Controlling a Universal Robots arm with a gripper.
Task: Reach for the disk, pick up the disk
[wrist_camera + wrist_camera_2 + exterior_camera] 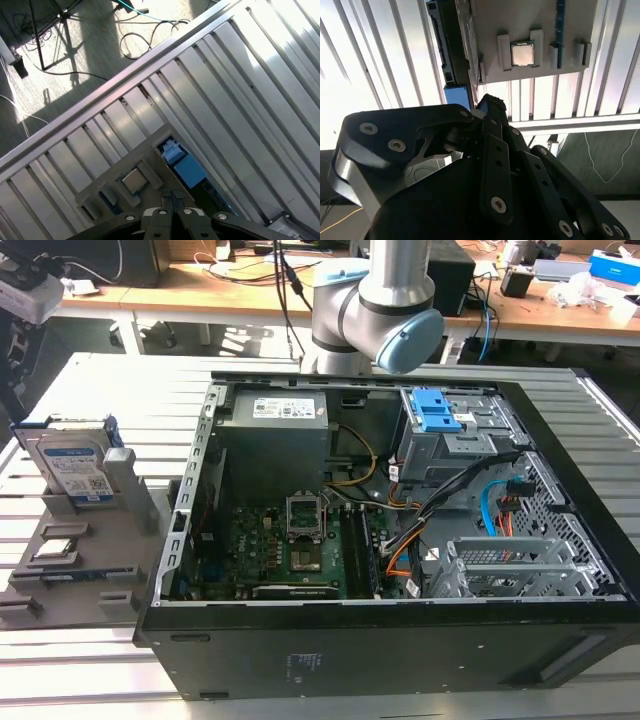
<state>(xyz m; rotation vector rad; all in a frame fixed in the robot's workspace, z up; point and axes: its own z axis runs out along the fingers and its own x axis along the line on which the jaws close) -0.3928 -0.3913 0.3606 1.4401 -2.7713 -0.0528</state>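
The disk (72,465) is a flat silver drive with a white-and-blue label and a blue frame. It stands on edge in a grey rack (95,570) on the slatted table at the exterior view's left, beside the open computer case. In both wrist views I look down on its top edge: the disk (447,42) as a dark strip with a blue corner, and the disk (187,169) as a blue block. My gripper (172,194) hangs above it, apart from it, fingers pressed together with nothing between them. The gripper (489,104) sits just off the blue corner.
A processor chip (522,53) lies in a slot of the grey rack, also seen as the chip (134,181). The open black computer case (400,540) fills the table's middle. The arm's base (375,310) stands behind it. Cables lie on the floor (75,55) beyond the table edge.
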